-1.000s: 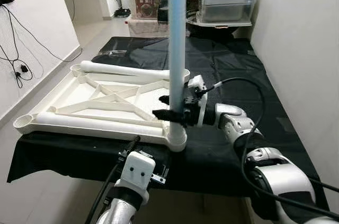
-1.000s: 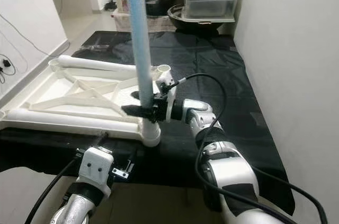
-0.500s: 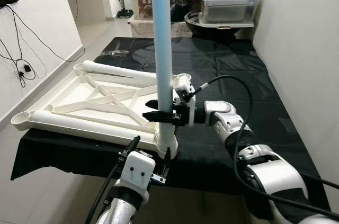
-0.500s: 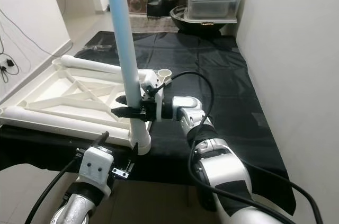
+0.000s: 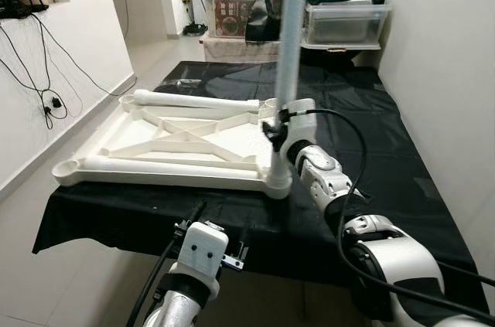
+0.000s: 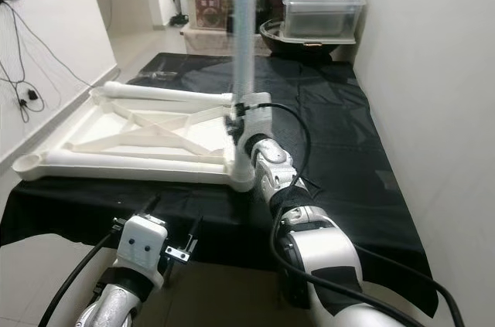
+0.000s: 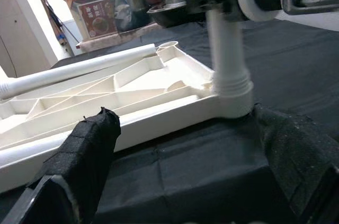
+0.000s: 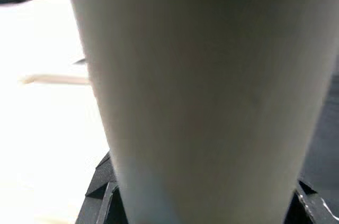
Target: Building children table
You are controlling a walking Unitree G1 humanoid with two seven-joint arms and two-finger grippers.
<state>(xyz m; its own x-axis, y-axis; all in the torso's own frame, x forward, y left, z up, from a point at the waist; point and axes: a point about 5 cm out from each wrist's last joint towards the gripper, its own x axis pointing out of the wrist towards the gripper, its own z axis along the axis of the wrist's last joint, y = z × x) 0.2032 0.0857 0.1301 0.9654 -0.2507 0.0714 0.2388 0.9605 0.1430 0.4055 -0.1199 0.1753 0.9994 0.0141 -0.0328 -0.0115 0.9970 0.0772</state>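
Note:
A white children's table top [image 5: 155, 174] lies upside down on the black-clothed table [image 5: 363, 110]. One pale leg tube [image 5: 290, 49] stands upright in its near right corner socket [image 5: 277, 182]. My right gripper [image 5: 272, 131] is shut on that leg just above the socket; in the right wrist view the leg [image 8: 196, 91] sits between the black fingers [image 8: 100, 192]. A second white leg [image 5: 193, 100] lies along the top's far edge. My left gripper [image 5: 220, 220] hangs open above table height at the table's front edge, its fingers [image 7: 85, 155] wide apart and facing the corner socket [image 7: 233, 94].
Clear storage boxes [image 5: 344, 22] and an orange-lidded crate [image 5: 232, 2] are stacked behind the table. A white wall [image 5: 445, 72] runs close along the right. On the left are open floor [image 5: 46, 180] and a wall with dangling cables [image 5: 46, 99].
The camera has shifted. The table top and upright leg now sit further right and turned, and my right gripper, still on the leg, has turned to reach in from the near right.

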